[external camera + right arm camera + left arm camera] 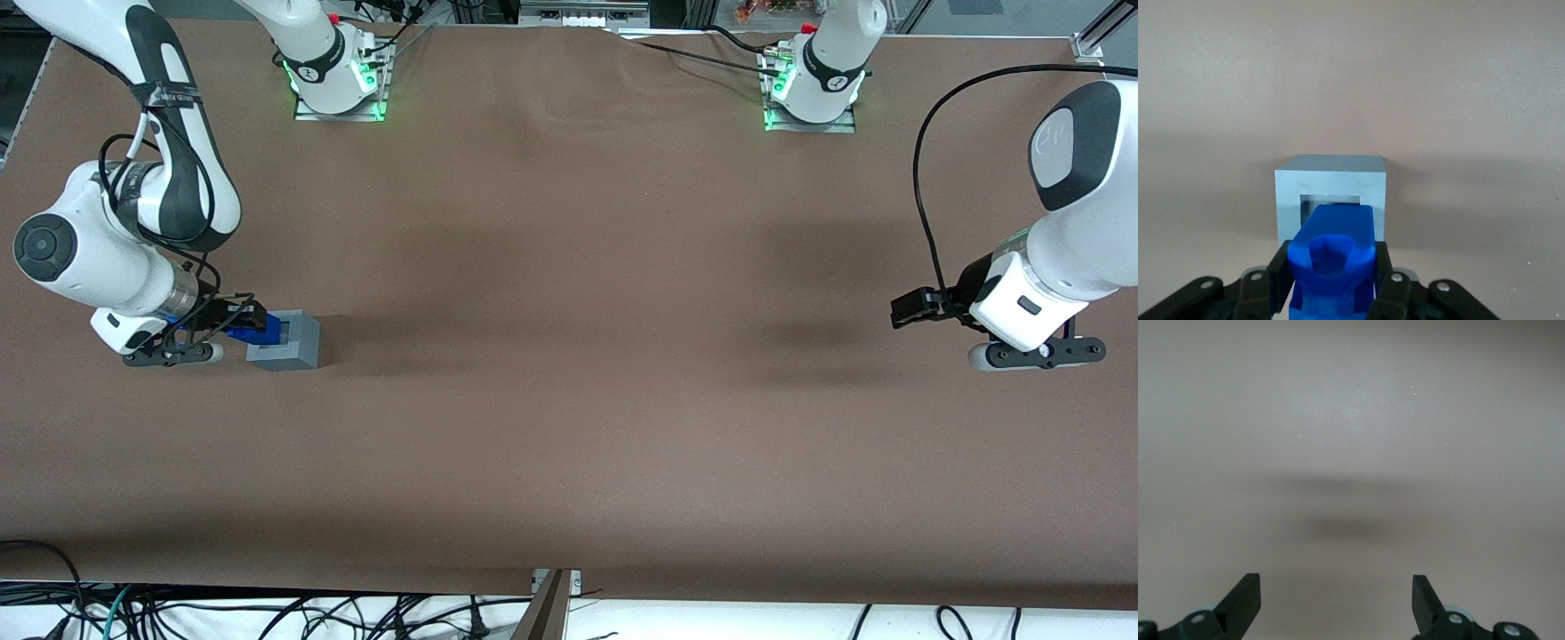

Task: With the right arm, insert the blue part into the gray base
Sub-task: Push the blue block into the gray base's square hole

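Observation:
My right gripper (252, 323) is low over the table at the working arm's end and is shut on the blue part (242, 332), holding it upright. In the right wrist view the blue part (1333, 257) sits between the two black fingers (1280, 270), and its tip is at the mouth of the square recess in the gray base (1330, 180). The recess faces the gripper. In the front view the gray base (289, 343) stands on the table right below the gripper, touching or nearly touching the blue part. How deep the tip sits in the recess is hidden.
The brown table (569, 400) carries nothing else near the base. The two arm mounts (338, 84) with green lights stand at the edge farthest from the front camera. Cables lie along the near edge (267, 613).

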Motion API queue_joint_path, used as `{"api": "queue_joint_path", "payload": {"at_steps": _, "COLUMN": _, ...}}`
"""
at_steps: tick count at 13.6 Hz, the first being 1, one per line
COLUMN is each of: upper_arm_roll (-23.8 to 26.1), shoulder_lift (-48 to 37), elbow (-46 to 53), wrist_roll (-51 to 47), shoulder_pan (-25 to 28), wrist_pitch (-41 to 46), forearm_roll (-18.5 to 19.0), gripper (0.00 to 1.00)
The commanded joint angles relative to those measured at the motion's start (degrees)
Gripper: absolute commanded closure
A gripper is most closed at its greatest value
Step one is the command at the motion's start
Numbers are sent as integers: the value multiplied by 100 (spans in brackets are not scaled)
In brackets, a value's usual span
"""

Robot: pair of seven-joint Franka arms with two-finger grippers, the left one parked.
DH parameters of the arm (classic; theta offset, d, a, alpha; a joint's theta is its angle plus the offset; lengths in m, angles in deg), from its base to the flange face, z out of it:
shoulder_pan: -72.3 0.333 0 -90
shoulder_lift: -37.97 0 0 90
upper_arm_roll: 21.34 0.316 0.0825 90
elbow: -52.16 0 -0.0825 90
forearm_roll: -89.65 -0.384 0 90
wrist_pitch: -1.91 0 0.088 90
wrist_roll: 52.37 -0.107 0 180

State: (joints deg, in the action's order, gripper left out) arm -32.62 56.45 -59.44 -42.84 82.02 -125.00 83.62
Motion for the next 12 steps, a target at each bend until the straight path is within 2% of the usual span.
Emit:
{"api": "queue_joint_path", "payload": {"at_steps": 1, "upper_arm_roll": -6, "shoulder_lift": -116, "elbow": -134, "wrist_roll": -13, "shoulder_pan": 48, "wrist_pitch": -114, "forearm_roll": -82, "gripper": 85}}
{"api": "queue_joint_path", "payload": {"at_steps": 12, "upper_arm_roll": -6, "shoulder_lift": 33, "elbow": -46, "wrist_roll": -119, "shoulder_pan": 171, "wrist_pitch": -272, "forearm_roll": -100, "gripper": 85}}
